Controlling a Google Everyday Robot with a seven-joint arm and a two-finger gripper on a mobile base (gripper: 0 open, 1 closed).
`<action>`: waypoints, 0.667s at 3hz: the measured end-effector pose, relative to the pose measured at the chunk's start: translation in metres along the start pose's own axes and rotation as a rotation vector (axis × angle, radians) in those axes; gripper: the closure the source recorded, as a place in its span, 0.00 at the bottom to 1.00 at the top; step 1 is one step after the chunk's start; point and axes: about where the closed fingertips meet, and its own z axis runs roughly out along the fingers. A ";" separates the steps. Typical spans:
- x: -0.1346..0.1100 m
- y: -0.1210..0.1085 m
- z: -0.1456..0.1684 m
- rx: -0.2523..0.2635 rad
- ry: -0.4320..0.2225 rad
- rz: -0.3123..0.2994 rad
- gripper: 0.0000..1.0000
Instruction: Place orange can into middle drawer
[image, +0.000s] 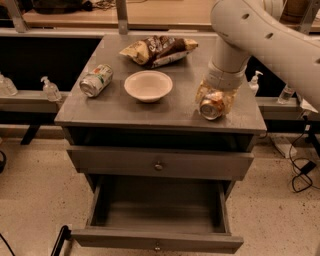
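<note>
Cabinet top (115, 107), four o'clock: gripper (215, 100) clamps the lying orange can (211, 108); its slick round side could slip out before reaching the open middle drawer (160, 212) at six o'clock.

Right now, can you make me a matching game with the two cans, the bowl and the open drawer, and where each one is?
Things:
1. orange can
2. green-and-white can
3. bowl
4. middle drawer

Places:
A. pulled open at the very bottom
B. lying on its side, left part of the cabinet top
C. middle of the cabinet top
D. inside the gripper, front right of the cabinet top

Pairs: 1-D, 2-B, 3-C, 4-A
</note>
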 end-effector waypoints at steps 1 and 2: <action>-0.003 0.001 -0.008 0.011 0.014 0.030 0.77; -0.012 0.005 -0.039 0.062 0.000 0.075 0.98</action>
